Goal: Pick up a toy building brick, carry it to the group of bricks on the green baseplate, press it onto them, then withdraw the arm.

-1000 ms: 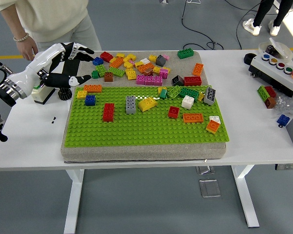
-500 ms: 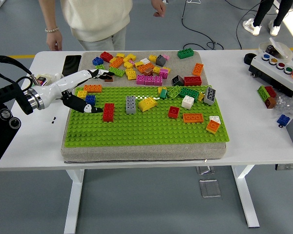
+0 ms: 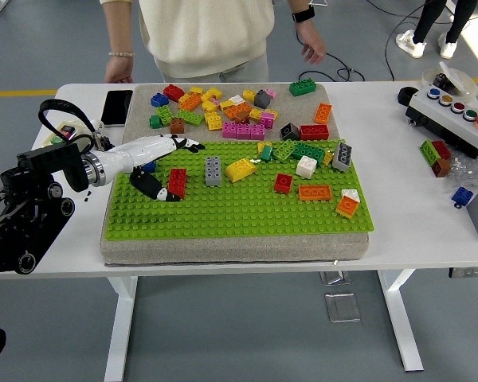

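white table (image 3: pixel 430 215), green baseplate (image 3: pixel 239 208) scattered with bricks, left hand (image 3: pixel 155 163) spread open beside red brick (image 3: pixel 177 182), holding nothing, person (image 3: pixel 203 36) behind

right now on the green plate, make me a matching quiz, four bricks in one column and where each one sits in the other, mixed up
Bricks:
1. red brick
2. grey brick
3. white brick
4. orange brick

Places:
A. right half, nearer the front than the white one
B. by the left robot hand
C. between red and yellow
D. right half, below the green pile

Pairs: 1-B, 2-C, 3-D, 4-A
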Tool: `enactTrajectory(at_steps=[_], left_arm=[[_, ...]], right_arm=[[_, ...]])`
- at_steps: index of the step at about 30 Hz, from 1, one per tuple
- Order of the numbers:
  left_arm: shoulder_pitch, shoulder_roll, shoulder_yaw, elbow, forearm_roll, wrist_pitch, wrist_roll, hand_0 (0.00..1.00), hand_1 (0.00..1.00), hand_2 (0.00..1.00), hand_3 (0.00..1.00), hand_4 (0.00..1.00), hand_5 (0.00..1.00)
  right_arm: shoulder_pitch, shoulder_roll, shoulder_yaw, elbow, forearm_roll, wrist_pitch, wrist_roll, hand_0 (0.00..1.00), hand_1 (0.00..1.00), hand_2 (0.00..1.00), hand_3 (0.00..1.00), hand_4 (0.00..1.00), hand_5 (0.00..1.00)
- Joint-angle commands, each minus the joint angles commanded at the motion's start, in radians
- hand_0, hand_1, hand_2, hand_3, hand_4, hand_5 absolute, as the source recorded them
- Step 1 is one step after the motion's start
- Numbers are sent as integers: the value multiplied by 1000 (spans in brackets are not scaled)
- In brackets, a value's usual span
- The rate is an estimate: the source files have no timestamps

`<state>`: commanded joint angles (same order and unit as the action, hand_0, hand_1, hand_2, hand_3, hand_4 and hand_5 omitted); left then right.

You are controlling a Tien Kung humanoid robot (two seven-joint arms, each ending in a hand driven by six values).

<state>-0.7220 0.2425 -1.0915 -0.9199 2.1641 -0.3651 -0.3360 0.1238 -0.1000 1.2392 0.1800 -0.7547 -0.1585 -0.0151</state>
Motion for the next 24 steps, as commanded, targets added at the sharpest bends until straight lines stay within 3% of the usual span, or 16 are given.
enactTrajectory(at_steps=[9,24], left_arm=[[-79,-18,74,129,105,25,-16,998,960,934,960,927,81],[-139,-49,101,265,105,30,-6,998,958,924,961,930,78]], right_arm=[[2,0,-13,0,2,-2,-1,723,638,682,623,946,488],[3,2,-23,0,3,-1,-2,723,638,682,621,946,489]])
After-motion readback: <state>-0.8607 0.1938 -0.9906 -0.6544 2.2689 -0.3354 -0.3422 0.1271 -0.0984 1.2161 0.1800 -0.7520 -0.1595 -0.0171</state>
